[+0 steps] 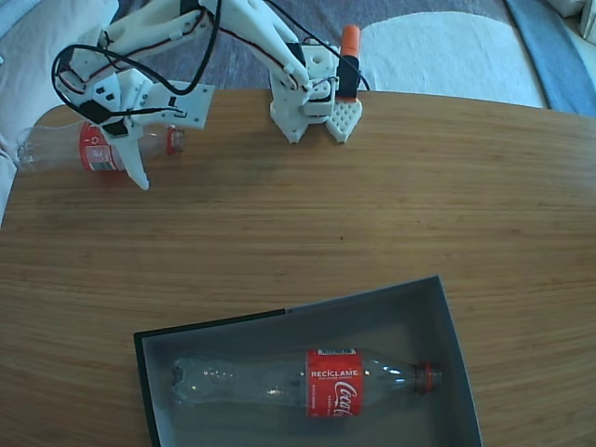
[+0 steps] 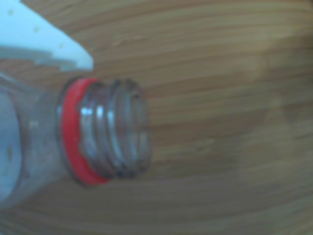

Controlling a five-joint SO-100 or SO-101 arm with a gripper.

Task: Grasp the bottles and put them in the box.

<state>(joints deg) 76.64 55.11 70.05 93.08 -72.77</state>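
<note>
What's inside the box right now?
The box holds one bottle lying on its side, neck toward the right of the fixed view. The box's near edge runs out of frame, so that strip is unseen. The other bottle lies outside, at the gripper.

One bottle (image 1: pixel 317 380) flat in box (image 1: pixel 447 307); other (image 1: pixel 93 147) — tabletop

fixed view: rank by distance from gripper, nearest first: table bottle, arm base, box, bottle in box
1. Table bottle, upper left, right at the gripper.
2. Arm base, top centre, to the gripper's right.
3. Box, bottom; its near-left wall comes first.
4. Boxed bottle, lying inside the box, slightly farther.
</note>
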